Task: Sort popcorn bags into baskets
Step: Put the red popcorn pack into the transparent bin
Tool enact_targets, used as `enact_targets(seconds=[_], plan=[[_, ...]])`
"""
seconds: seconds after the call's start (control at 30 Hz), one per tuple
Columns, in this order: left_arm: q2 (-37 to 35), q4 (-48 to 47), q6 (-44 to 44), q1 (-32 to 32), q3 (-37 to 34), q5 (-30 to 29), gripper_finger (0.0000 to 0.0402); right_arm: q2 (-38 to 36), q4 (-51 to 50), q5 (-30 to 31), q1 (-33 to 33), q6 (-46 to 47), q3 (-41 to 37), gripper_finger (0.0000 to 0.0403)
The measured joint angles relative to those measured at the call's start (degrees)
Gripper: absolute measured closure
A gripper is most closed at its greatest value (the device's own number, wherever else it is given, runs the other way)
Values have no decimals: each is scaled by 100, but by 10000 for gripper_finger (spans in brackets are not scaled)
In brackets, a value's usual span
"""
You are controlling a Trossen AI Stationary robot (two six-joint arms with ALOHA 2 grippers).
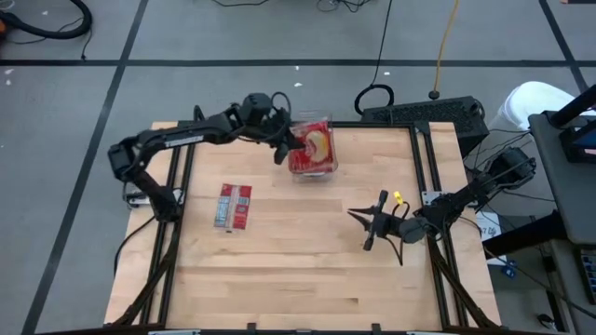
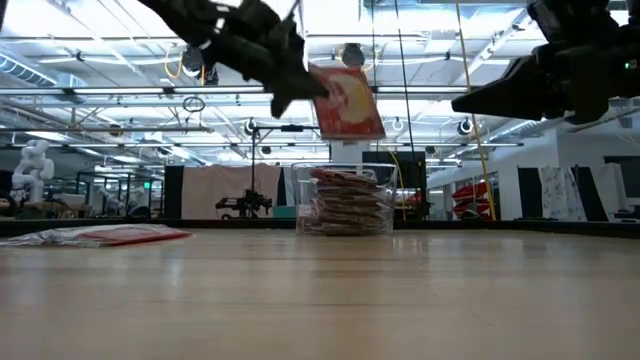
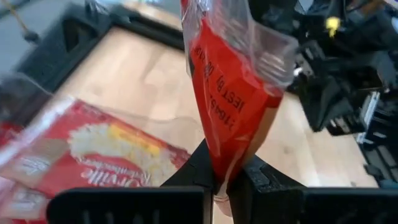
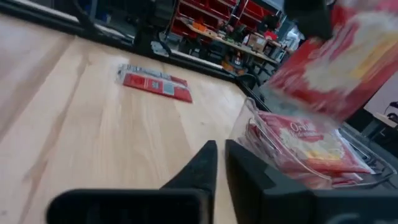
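The left gripper [image 1: 282,149] hangs over the far middle of the light wooden counter [image 1: 298,270], its dark fingers pinched tight on one edge of a flat red popcorn bag with a cream-yellow picture [image 2: 345,103]. In the left wrist view the two fingers meet on the bag's lower seam and the red packet [image 3: 233,106] stands up from between them, its clear wrapper edge catching the light. The low view shows this held bag tilted in the air, well clear of the counter and directly above the small clear plastic rectangular basket [image 2: 345,203]. That basket sits near the counter's far edge, already stacked with more red popcorn packets [image 4: 305,146] up to about its rim; from above, the held bag overlaps the basket's outline.

One more flat red and silvery popcorn bag [image 1: 234,206] lies flat on the counter on the left side, well apart from the basket and from both grippers.

The right gripper [image 1: 366,221] hovers over the right side of the counter, nearer than the basket, pointing toward the left. Its fingers [image 4: 205,165] stand close together with only a thin slit between them and hold nothing; the basket lies ahead of it and off to one side.
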Motion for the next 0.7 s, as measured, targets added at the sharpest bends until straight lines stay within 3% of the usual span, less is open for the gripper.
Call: enact_targets(seconds=[0.27,0.7], plan=[[544,15,-15,380,4,337,381,0,-61,-449,13,206,0,397],[611,-111,337,485,9,347,380,0,-113,-450,11,202,0,402]])
